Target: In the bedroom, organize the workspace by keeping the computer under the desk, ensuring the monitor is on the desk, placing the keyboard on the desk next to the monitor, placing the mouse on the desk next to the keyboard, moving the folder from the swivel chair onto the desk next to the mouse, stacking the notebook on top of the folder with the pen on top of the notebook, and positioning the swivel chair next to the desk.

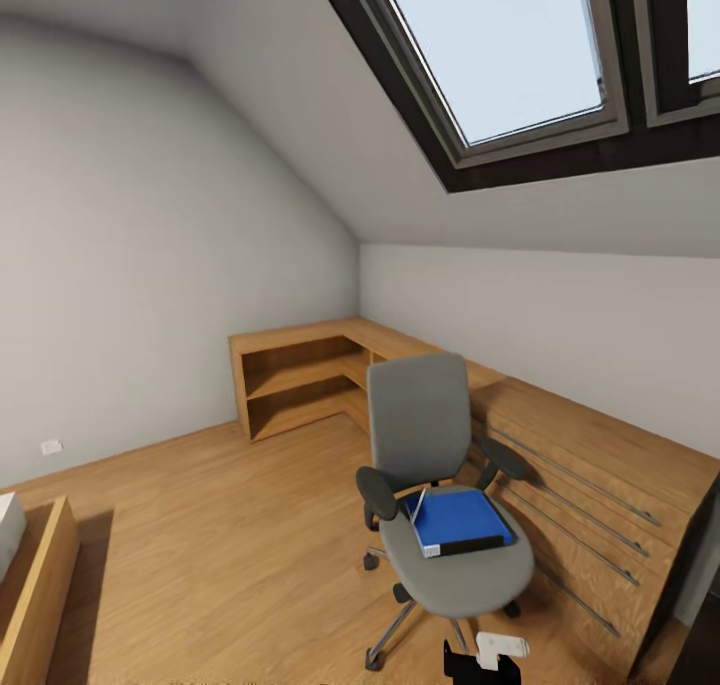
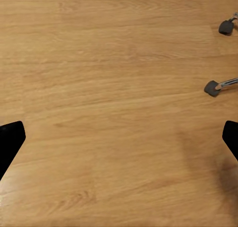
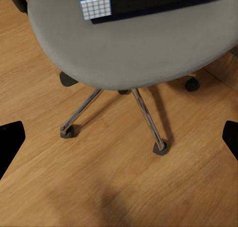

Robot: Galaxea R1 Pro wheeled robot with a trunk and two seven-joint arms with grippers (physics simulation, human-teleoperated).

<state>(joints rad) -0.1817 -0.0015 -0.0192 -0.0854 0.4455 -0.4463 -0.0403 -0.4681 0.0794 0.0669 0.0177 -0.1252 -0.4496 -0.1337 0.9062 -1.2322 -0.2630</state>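
While the chair [image 1: 440,495] stands on the wood floor [image 1: 220,525] beside the low wooden cabinets [image 1: 560,455], its seat carries the folder [image 1: 457,521] — a flat blue rectangle lying on the seat between the black armrests. Its long axis runs roughly across the seat from side to side, turned slightly; the dark edge with a white gridded label faces the front. A thin pale stick-like item leans at the folder's rear left corner; what it is cannot be told. The chair back faces the corner shelf unit [image 1: 300,380], whose open shelves show nothing inside.

Left gripper [image 2: 119,137]: fingers apart, over bare floor, two chair castors [image 2: 213,88] nearby. Right gripper [image 3: 119,137]: fingers apart — nothing between them, pointed at the chair's star base below the seat front.
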